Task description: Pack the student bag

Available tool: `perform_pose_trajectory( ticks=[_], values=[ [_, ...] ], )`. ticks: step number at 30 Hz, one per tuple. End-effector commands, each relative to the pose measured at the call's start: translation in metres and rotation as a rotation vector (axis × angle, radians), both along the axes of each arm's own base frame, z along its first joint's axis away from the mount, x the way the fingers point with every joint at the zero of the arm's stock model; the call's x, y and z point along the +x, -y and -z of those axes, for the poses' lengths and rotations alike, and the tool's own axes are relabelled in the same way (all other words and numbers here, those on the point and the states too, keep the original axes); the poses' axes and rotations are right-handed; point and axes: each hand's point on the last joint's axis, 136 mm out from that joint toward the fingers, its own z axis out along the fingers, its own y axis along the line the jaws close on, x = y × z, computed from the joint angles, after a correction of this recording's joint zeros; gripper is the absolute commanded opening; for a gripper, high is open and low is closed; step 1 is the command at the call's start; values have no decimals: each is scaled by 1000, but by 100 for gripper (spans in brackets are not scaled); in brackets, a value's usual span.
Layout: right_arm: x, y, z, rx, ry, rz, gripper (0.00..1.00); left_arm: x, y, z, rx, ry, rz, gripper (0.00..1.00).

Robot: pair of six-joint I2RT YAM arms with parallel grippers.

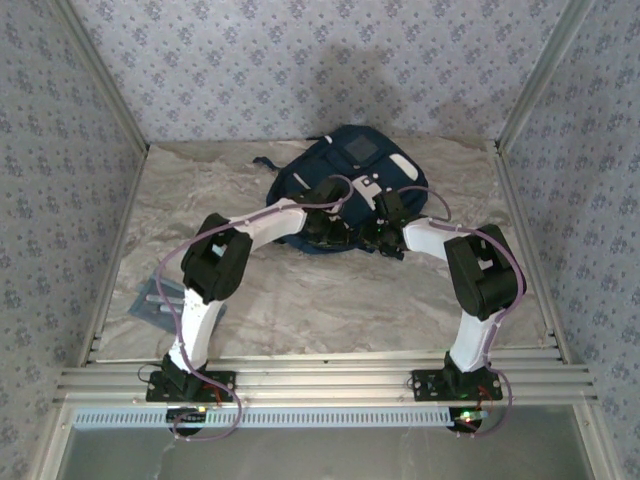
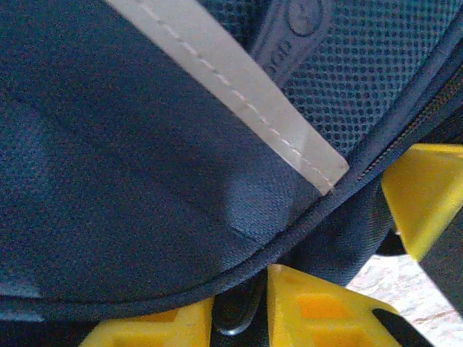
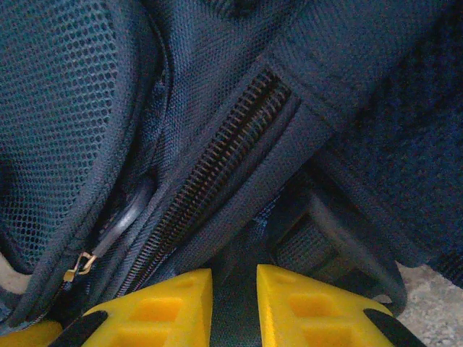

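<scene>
The navy student bag (image 1: 352, 168) lies at the back middle of the table, its grey panel facing up. Both grippers meet at its near edge. My left gripper (image 1: 333, 232) (image 2: 240, 312) has its yellow fingers closed to a narrow gap on a dark rounded tab under the bag's piped seam (image 2: 217, 278); a white trim stripe (image 2: 239, 94) crosses above. My right gripper (image 1: 377, 236) (image 3: 235, 307) pinches dark bag fabric just below an open zipper (image 3: 217, 173). A yellow finger (image 2: 423, 191) of the right gripper shows in the left wrist view.
A flat grey-blue item (image 1: 158, 300) lies at the table's near left corner. Wallpapered walls with metal posts (image 1: 105, 80) close in the sides and back. An aluminium rail (image 1: 320, 378) runs along the near edge at the arm bases.
</scene>
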Motion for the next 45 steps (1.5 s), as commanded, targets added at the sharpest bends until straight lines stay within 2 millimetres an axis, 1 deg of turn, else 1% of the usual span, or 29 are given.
perform_pose_trajectory(
  ticks=[1,3,6,8,10,13,18,20,22,24,29,30,32,35,40,41,42,44,45],
  values=[
    [-47,10,40,-74,-180,-33,25,29,26,-24,-211,72,-48,24],
    [-47,11,40,-77,-181,-32,25,29,31,-46,-299,76,-66,26],
    [-47,10,41,-80,-181,-35,25,28,36,-72,-380,93,-79,35],
    [-47,10,41,-80,-180,-36,25,29,37,-82,-410,98,-82,39],
    [-47,9,41,-82,-180,-37,25,29,38,-83,-412,100,-82,40],
    [-48,9,41,-84,-179,-41,25,30,38,-76,-402,89,-85,41],
    [-48,9,40,-87,-179,-41,25,27,38,-56,-349,67,-75,41],
    [-47,9,39,-86,-175,-41,25,23,33,-44,-256,63,-51,42],
    [-47,9,39,-85,-174,-42,25,20,22,-29,-118,82,-17,42],
    [-46,9,38,-87,-172,-41,25,17,15,-19,-26,102,15,40],
    [-46,8,36,-83,-169,-42,25,15,-6,8,134,90,44,35],
    [-46,8,36,-82,-168,-42,25,16,-8,12,149,91,42,33],
    [-46,8,36,-85,-169,-42,25,17,-8,16,144,90,38,27],
    [-46,9,36,-89,-169,-44,25,20,-5,13,128,103,28,18],
    [-47,10,36,-95,-171,-45,25,26,-4,7,127,129,28,11],
    [-47,10,36,-96,-171,-45,25,26,-4,7,129,130,32,11],
    [-47,10,36,-96,-172,-43,25,25,-4,7,133,125,42,14],
    [-46,10,35,-94,-169,-40,25,22,-3,12,137,105,60,23],
    [-45,10,36,-93,-169,-38,25,19,-2,15,136,91,72,24]
  ],
)
